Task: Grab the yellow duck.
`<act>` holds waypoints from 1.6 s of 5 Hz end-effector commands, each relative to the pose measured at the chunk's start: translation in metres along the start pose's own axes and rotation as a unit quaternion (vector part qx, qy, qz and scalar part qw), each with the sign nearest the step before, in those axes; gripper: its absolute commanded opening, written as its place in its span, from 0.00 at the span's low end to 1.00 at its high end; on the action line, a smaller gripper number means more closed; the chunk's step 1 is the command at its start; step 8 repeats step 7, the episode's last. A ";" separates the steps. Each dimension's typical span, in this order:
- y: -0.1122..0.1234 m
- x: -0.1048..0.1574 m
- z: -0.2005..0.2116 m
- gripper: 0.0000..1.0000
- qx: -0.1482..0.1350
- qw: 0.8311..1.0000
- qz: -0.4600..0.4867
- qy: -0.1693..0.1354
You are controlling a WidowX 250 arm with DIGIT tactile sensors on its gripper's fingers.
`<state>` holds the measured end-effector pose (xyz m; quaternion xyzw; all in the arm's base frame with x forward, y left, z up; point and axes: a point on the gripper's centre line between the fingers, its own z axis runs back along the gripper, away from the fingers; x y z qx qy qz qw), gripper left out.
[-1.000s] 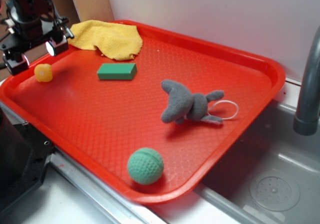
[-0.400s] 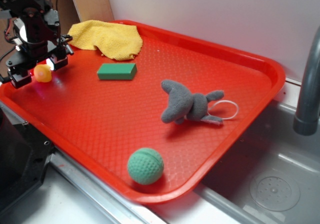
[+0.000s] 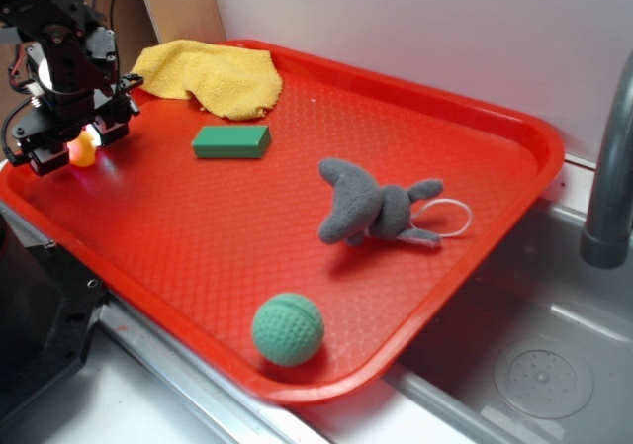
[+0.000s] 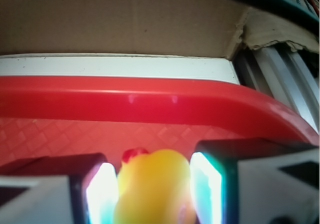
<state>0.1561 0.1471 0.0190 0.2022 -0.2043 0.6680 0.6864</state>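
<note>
Glossy, rounded yellow duck (image 4: 152, 186) with a red spot on top, at the red tray's (image 3: 297, 226) far-left edge, held between the gripper (image 3: 71, 145) fingers.

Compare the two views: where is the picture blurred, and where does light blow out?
Wrist view: the yellow duck is soft, out of focus; glowing white patches flank it, overexposed. Exterior view: mostly sharp; a bright glow at the gripper near the duck.
</note>
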 end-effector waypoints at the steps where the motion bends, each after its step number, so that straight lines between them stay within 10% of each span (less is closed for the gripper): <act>1: -0.004 0.014 0.027 0.00 -0.038 0.998 -0.050 -0.001; 4: -0.032 0.003 0.124 0.00 -0.145 0.925 -0.314 0.160; 7: -0.011 -0.030 0.236 0.00 -0.250 0.809 -0.495 0.196; 8: -0.011 -0.030 0.236 0.00 -0.250 0.809 -0.495 0.196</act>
